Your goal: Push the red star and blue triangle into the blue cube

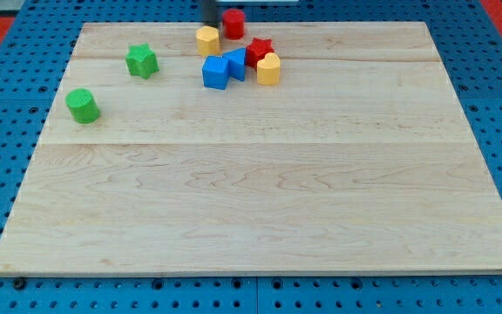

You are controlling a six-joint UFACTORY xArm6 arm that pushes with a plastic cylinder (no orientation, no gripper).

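Note:
The blue cube (215, 72) sits near the view's top centre of the wooden board (260, 201). The blue triangle (236, 63) touches its right side. The red star (258, 51) lies just right of and above the triangle, touching it. My tip (209, 23) shows as a dark blurred rod at the view's top edge. It stands between the yellow block (207, 40) below it and the red cylinder (234, 23) to its right, above the blue cube.
A second yellow block (268, 69) touches the red star's lower right. A green star (142, 61) lies left of the cluster and a green cylinder (83, 105) further left. Blue pegboard surrounds the board.

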